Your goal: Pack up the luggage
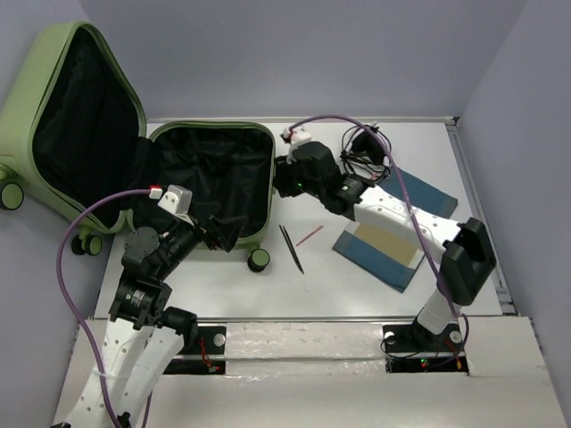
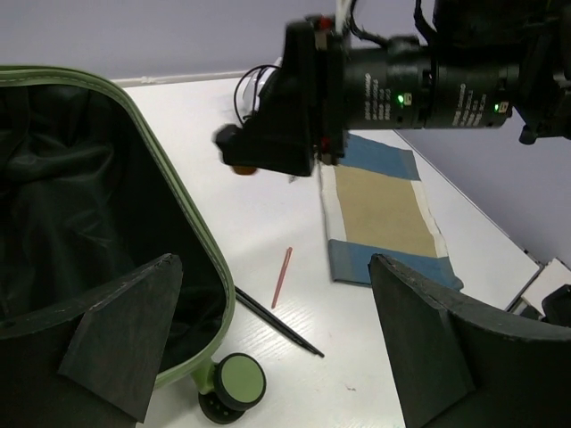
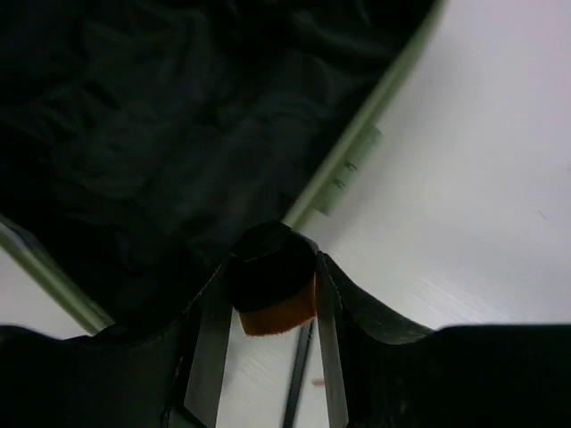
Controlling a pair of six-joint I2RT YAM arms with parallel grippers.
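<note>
**Luggage open; one small item held at its rim, not yet inside**

**Subject.** The luggage (image 1: 22, 120) lies open at 10 o'clock on the counter (image 1: 357, 303). Its lid is propped up toward 10 o'clock and its tray lies flat, showing black lining. Nothing packed is visible in the tray. One wheel (image 1: 259, 259) sits at the tray's 5 o'clock corner.

**Risks, as judged.**
1. The held item hangs at the tray's 3 o'clock rim. The views do not settle whether it is over the lining or over the counter. If released here, it could strike the rim or fall outside.
2. The item is small and rounded, and only its upper part is gripped. A jolt against the rim could twist it loose.
3. Both arms work close to the same tray, so a deep reach inward by one could crowd the other.

**Jaws.**
- Right jaws are partly closed and pinch a small black-and-orange piece (image 3: 270, 285) between the fingers.
- Left jaws are spread wide and hold nothing. They hover at the tray's 6 o'clock rim near the wheel, with no contact seen.

**Surroundings.** A black stick (image 1: 292, 250) and a red stick (image 1: 310, 235) lie just off the tray at 4 o'clock. A blue-and-tan folded cloth (image 1: 384, 254) lies further out the same way. A cable bundle (image 1: 366, 147) sits at 2 o'clock. All appear unpacked.
</note>
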